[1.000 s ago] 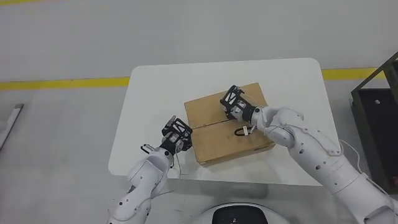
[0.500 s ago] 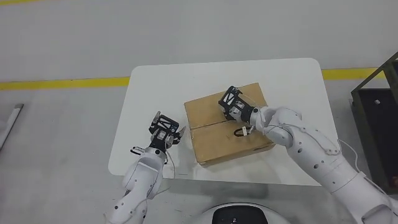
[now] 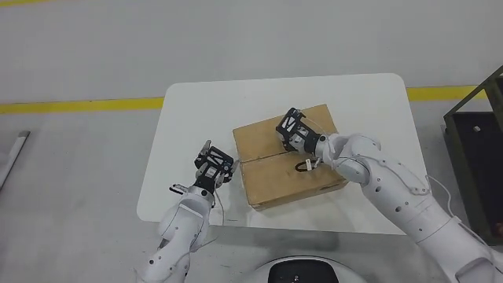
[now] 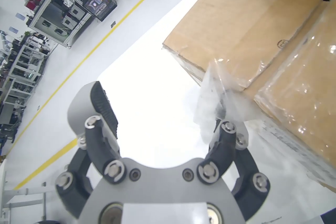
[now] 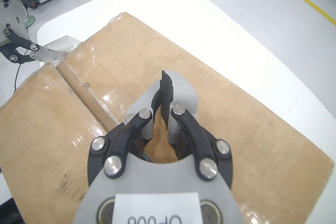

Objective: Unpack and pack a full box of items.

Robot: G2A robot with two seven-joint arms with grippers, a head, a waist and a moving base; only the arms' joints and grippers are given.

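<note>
Left wrist view: tape may slip

Left end effector (image 4: 160, 109), fingers spread, hangs beside the box (image 4: 244, 12) on the counter (image 4: 157, 72). The peeled tape flap (image 4: 212, 99) only brushes one finger, so closing may miss it. Right end effector (image 5: 164, 88) is clenched over the box top. Left end effector has edged back toward the box.

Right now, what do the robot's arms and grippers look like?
The left arm and right arm are smooth white rounded shells with darker joints. The left gripper and right gripper each have a grey plate, black links with silver screws, and pale fingers with black ribbed pads. The right one carries a white printed label.
</note>
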